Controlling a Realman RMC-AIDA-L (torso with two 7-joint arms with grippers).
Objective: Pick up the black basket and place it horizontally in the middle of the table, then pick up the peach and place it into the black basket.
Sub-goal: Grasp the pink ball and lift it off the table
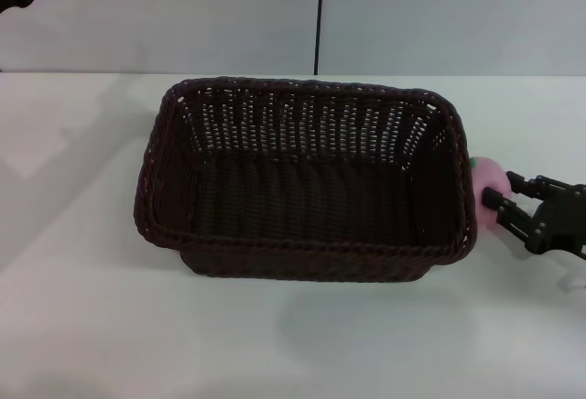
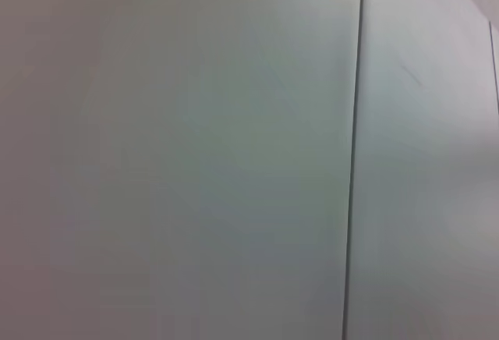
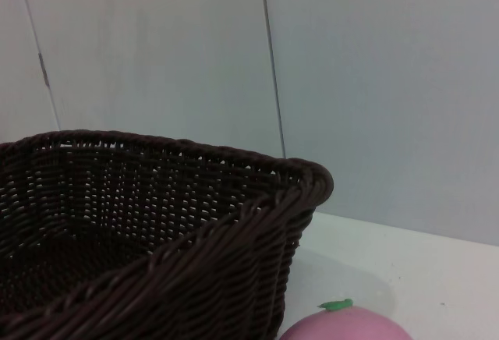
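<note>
**A:** Where does the peach (image 1: 491,182) lie from the pincer nearest it?

**B:** It sits on the white tabletop (image 1: 92,326) near the right edge, just beside the short right wall of the black basket (image 1: 302,179). The right pincer (image 1: 495,208) reaches in from the right edge, its dark fingertips spread narrowly around the near side of the peach, at or close to its surface. I cannot tell whether it grips yet.

**A:** And the basket?

**B:** It rests mid-tabletop, long axis running left to right, and looks empty. The move from peach to basket is therefore a lift over the braided rim, then leftward.

**A:** The other arm?

**B:** Only a dark part shows at the far left corner; the left pincer is out of view.
</note>
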